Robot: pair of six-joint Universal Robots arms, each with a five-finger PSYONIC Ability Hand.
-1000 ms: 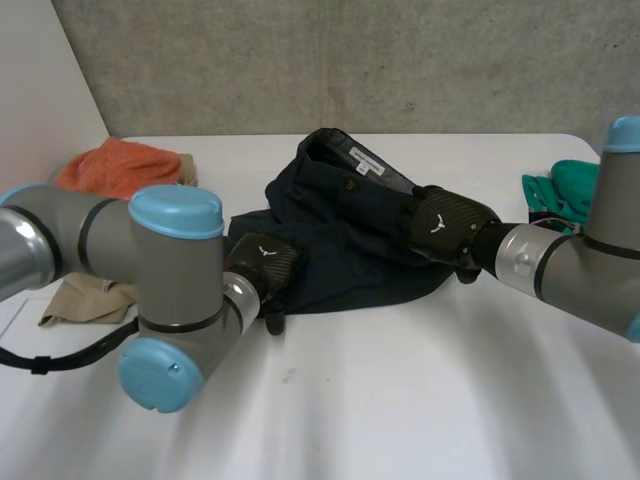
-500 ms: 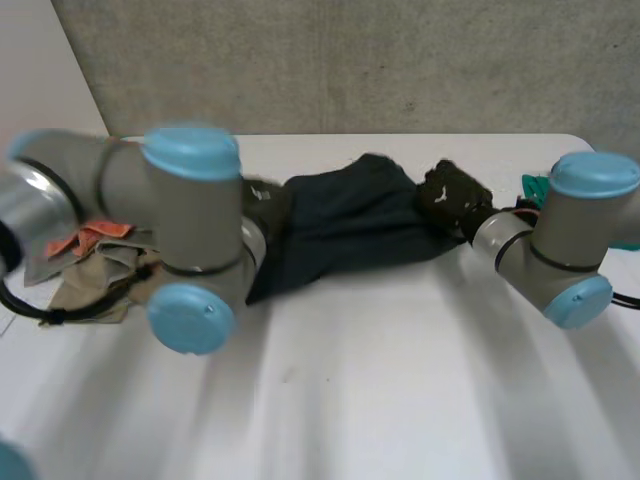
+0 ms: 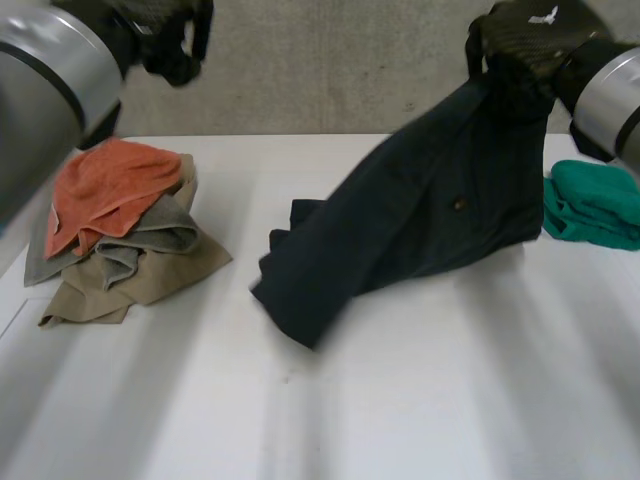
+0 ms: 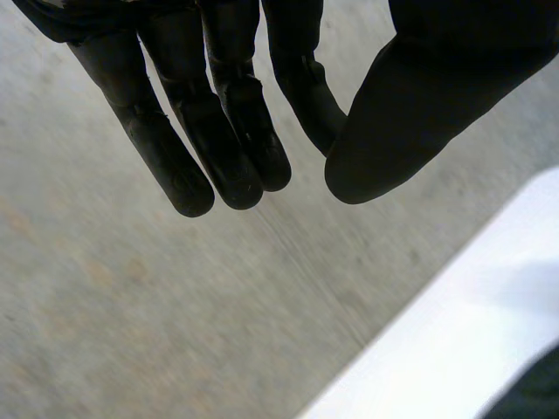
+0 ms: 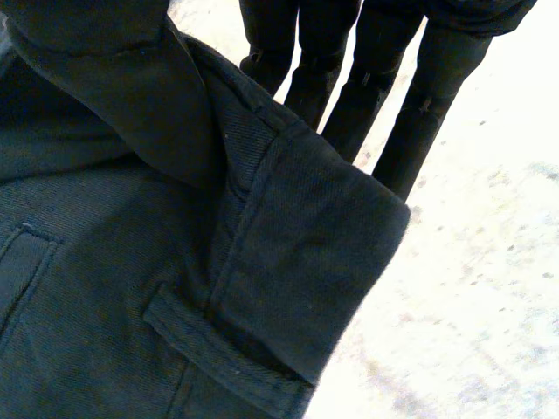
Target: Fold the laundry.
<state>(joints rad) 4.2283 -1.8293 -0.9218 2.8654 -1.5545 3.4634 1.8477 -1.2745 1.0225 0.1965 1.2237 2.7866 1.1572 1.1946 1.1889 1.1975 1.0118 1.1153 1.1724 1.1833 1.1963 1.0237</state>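
A dark navy garment with a button and belt loops hangs slanting from my right hand, which is raised high at the back right. Its low end trails on the white table near the middle. In the right wrist view the waistband is pinched between my thumb and fingers. My left hand is raised high at the back left, well away from the garment. Its fingers and thumb are drawn together with nothing between them.
A pile of cloths lies at the left of the table: an orange towel over grey and beige pieces. A teal cloth lies at the right edge. A concrete wall stands behind the table.
Both arms have risen from the table. The right hand has lifted the garment by its waistband; the left hand has come up empty and the garment's left end has dropped back onto the table.
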